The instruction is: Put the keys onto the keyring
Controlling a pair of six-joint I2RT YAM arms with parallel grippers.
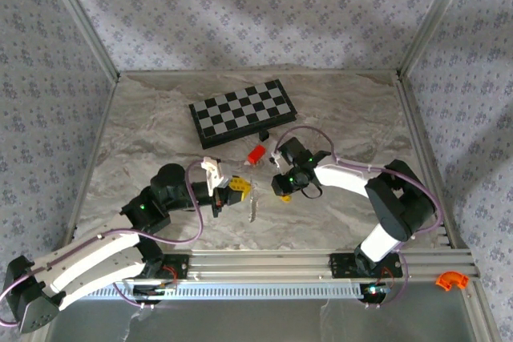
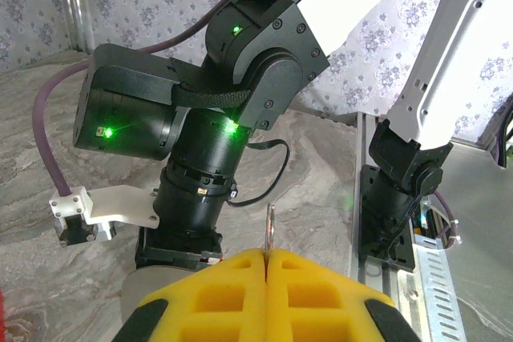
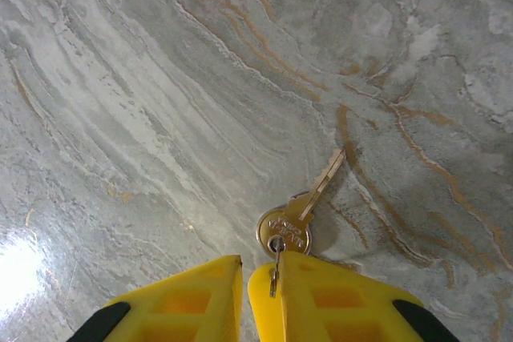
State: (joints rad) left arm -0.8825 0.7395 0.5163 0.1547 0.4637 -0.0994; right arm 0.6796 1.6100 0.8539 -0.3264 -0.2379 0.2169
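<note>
A silvery key (image 3: pixel 286 230) with a round head lies flat on the marble table (image 3: pixel 160 102), its blade pointing up and right. A short thin metal piece (image 3: pixel 274 271) passes through the hole in its head and rests against my right gripper's right finger. My right gripper (image 3: pixel 244 266) (image 1: pixel 282 192) hovers just over the key's head, its yellow jaws a narrow gap apart with a yellow tag in the gap. My left gripper (image 2: pixel 265 252) (image 1: pixel 239 188) is shut on a thin silvery metal sliver (image 2: pixel 270 226), seen edge-on. A narrow silvery strip, probably the keyring (image 1: pixel 252 206), shows beside the left fingertips.
A black-and-white chessboard (image 1: pixel 240 114) lies at the back middle, with a small red piece (image 1: pixel 256 154) in front of it. The two grippers face each other closely at the table's middle. An orange part (image 1: pixel 451 279) sits on the near rail at right. Patterned walls enclose the table.
</note>
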